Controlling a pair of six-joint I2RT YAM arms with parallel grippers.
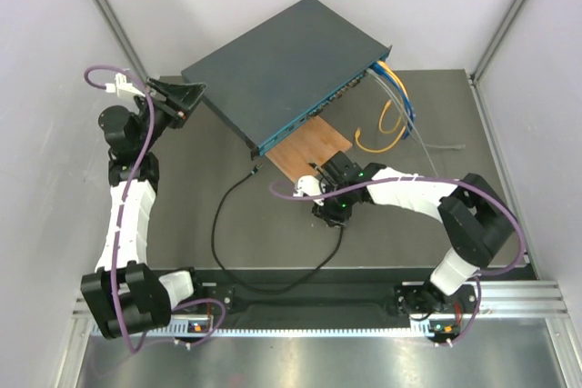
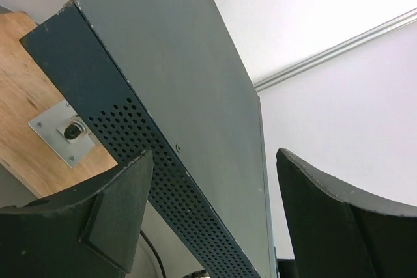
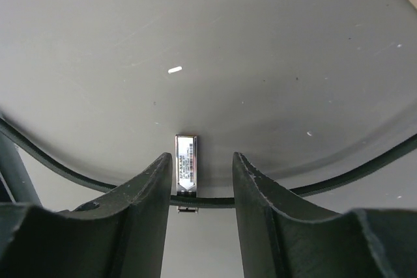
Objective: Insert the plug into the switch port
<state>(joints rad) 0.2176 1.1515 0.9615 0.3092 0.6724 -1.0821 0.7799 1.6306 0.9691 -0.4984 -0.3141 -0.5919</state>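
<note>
The right gripper (image 3: 202, 161), part-spread, straddles the silver stick (image 3: 186, 164), the plug to insert, so closing would likely seize the right part; the left gripper (image 2: 214, 157) stands spread wide.

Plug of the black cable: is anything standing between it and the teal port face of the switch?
Nothing visible does. In the top view the plug lies on bare table, close before the near corner of the teal port face; the wooden board sits further along, aside.

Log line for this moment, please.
left gripper: open, at switch corner | right gripper: open over silver stick | plug: near switch front, not inserted
</note>
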